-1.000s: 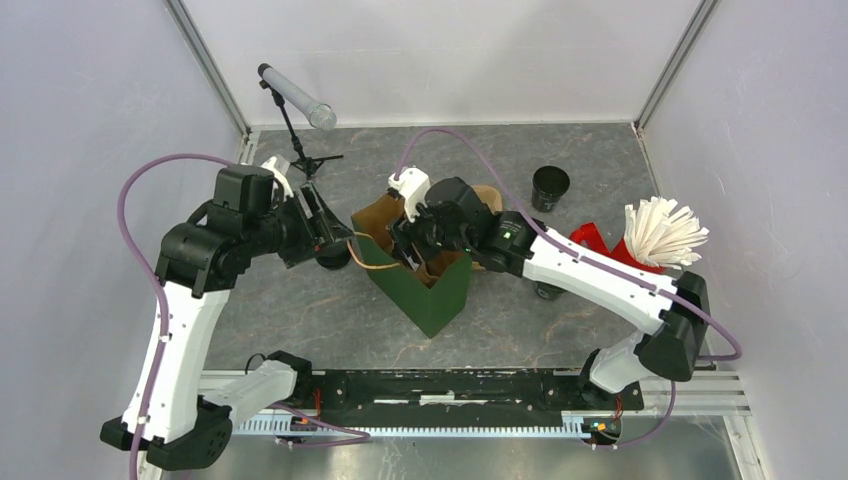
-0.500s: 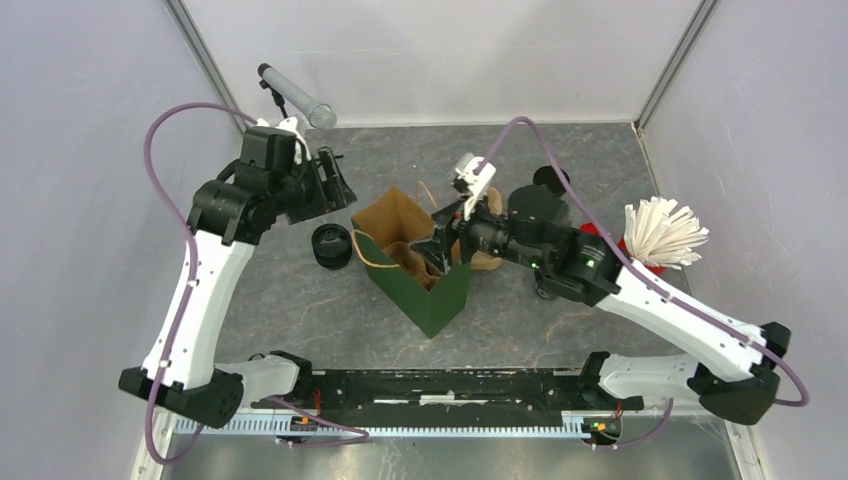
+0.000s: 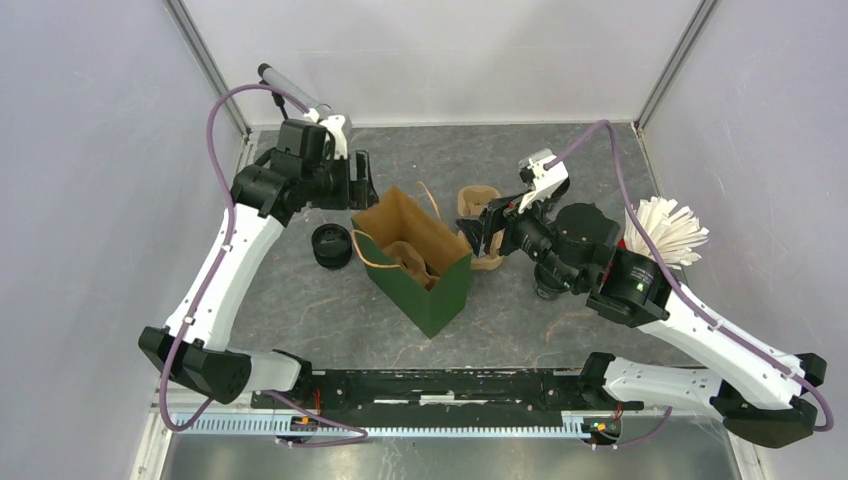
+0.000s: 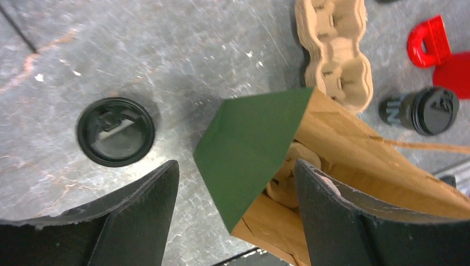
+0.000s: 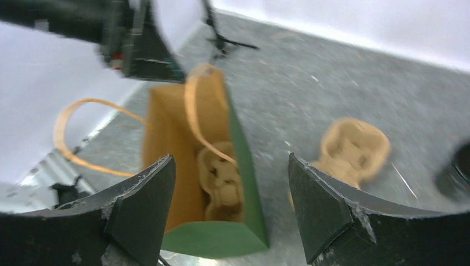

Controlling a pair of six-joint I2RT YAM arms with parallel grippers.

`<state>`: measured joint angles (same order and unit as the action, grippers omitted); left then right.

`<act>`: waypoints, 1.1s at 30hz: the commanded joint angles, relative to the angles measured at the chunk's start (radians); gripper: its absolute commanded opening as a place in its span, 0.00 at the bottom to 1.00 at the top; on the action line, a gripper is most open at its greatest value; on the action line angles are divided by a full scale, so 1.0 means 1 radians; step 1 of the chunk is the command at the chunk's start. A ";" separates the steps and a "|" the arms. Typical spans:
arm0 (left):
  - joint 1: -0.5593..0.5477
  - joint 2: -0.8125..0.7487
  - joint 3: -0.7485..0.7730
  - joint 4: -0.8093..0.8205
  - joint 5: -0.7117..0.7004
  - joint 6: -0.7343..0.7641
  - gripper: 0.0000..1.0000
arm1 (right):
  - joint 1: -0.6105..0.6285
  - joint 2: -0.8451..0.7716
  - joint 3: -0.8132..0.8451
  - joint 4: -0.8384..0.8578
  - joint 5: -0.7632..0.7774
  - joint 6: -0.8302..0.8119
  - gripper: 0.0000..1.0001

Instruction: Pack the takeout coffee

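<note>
The takeout coffee (image 4: 424, 111), a black cup with a black lid, stands upright to the right of the bag. In the top view it only peeks out under my right arm (image 3: 545, 289). The green paper bag (image 3: 425, 270) stands open mid-table with a cardboard cup tray (image 3: 410, 262) inside; both show in the right wrist view (image 5: 221, 177). My left gripper (image 3: 357, 186) is open and empty, above the bag's far left corner (image 4: 252, 149). My right gripper (image 3: 485, 228) is open and empty, just right of the bag.
A stack of cardboard trays (image 3: 480, 212) sits behind the bag's right side. A squat black round piece (image 3: 332, 245) lies left of the bag. A red holder of white sticks (image 3: 665, 235) stands at the right. A microphone stand (image 3: 295, 95) is at the back left.
My right gripper has come out of the bag and swung to the right. My left gripper has left the bag's left side and moved toward the back. Both are open.
</note>
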<state>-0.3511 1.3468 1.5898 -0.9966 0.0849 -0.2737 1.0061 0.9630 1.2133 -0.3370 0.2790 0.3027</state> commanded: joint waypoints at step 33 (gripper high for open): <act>-0.092 0.003 -0.029 0.057 -0.074 0.102 0.65 | -0.044 0.062 0.004 -0.292 0.287 0.086 0.87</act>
<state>-0.4446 1.3102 1.5101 -0.9550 0.0410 -0.2234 0.9634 1.0195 1.1519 -0.6842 0.5831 0.4229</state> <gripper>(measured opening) 0.627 0.866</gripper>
